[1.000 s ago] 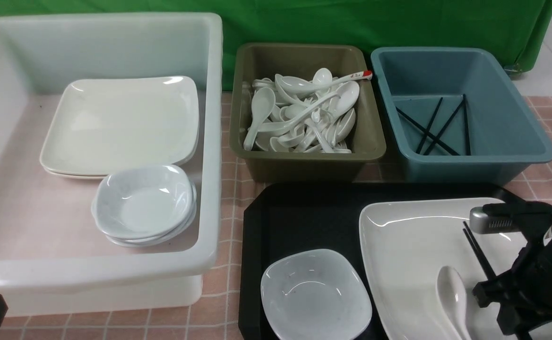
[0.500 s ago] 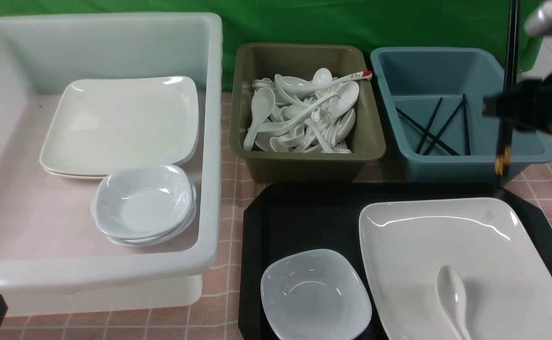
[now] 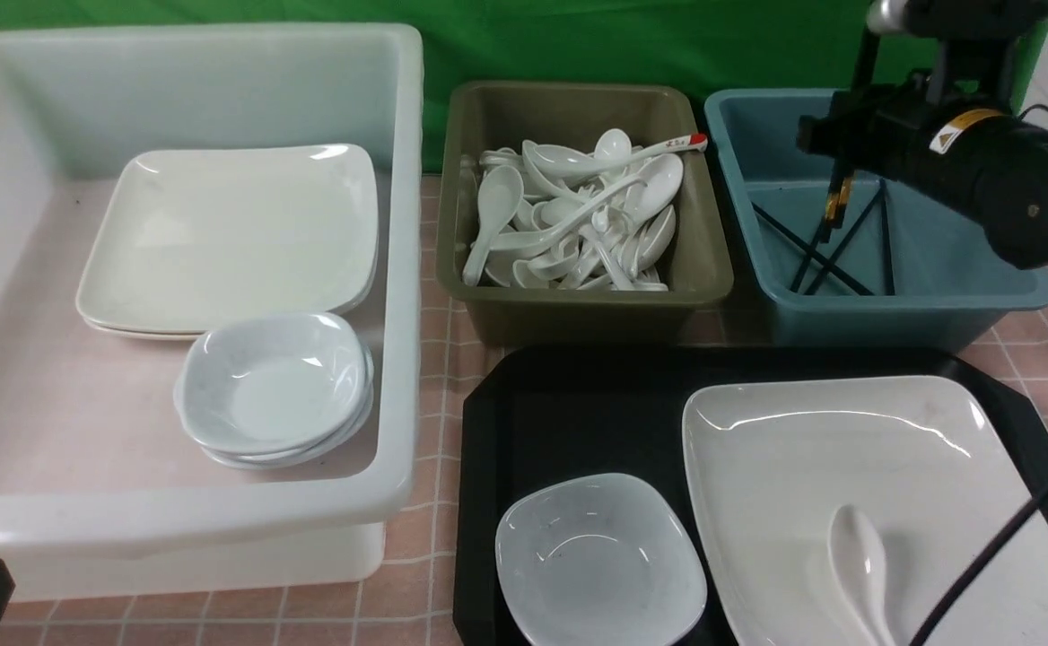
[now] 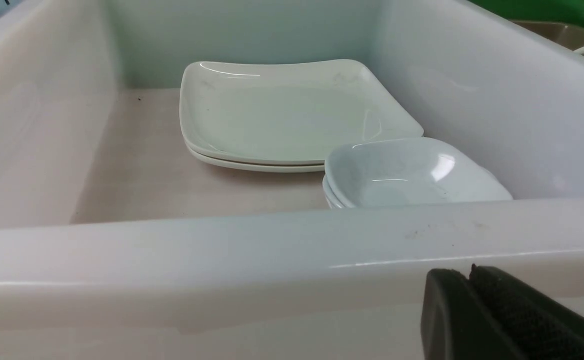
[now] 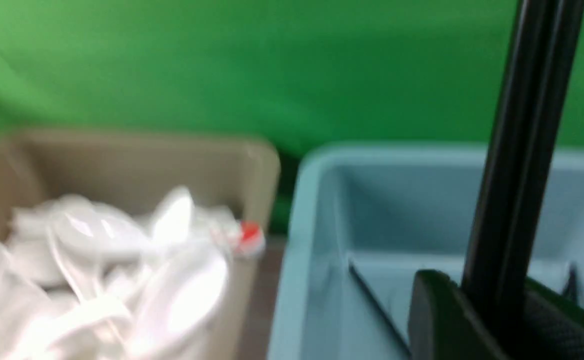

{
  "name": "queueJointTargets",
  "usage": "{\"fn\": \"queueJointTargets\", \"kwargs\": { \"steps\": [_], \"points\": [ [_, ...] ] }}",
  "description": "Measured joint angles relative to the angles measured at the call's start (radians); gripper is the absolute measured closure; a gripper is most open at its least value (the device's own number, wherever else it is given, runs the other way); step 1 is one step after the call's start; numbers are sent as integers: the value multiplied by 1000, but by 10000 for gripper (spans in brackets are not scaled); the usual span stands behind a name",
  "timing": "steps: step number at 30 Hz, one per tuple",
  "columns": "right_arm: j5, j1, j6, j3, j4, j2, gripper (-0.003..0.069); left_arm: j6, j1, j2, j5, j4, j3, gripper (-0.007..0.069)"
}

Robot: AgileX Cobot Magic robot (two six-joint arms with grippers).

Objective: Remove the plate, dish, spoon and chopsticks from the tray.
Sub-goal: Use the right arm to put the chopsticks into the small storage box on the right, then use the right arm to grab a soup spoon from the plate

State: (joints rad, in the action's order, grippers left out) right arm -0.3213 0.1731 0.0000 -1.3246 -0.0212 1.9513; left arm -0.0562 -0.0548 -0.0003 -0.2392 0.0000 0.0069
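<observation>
The black tray [image 3: 578, 404] sits at the near right. On it are the cream plate [image 3: 802, 467] and the small bluish dish [image 3: 600, 561]. The white spoon [image 3: 860, 565] lies on the plate. My right gripper [image 3: 834, 135] is shut on the black chopsticks [image 3: 838, 197], holding them nearly upright over the blue tub [image 3: 892, 314]. In the right wrist view the chopsticks [image 5: 522, 150] rise from between the fingers of the right gripper [image 5: 492, 292]. My left gripper [image 4: 469, 275] is shut and empty, low in front of the white tub's near wall [image 4: 272, 250].
The big white tub [image 3: 403, 269] at the left holds stacked plates [image 3: 228, 233] and stacked dishes [image 3: 273, 386]. An olive tub [image 3: 578, 305] is full of white spoons. Several black chopsticks [image 3: 847, 265] lie in the blue tub. A black cable [image 3: 1008, 538] crosses the plate's near right corner.
My right gripper has lifted the chopsticks off the plate, then carried them away from me and leftward over the blue tub. The left arm has not moved.
</observation>
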Motion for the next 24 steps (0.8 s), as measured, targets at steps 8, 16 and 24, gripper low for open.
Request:
{"fn": "queueJointTargets", "kwargs": {
  "steps": [8, 16, 24],
  "points": [
    [200, 0, 0, -85, 0, 64, 337, 0, 0, 0, 0, 0, 0, 604],
    [504, 3, 11, -85, -1, -66, 356, 0, 0, 0, 0, 0, 0, 604],
    [1308, 37, 15, -72, -1, -361, 629, 1, 0, 0, 0, 0, 0, 604]
  ]
}}
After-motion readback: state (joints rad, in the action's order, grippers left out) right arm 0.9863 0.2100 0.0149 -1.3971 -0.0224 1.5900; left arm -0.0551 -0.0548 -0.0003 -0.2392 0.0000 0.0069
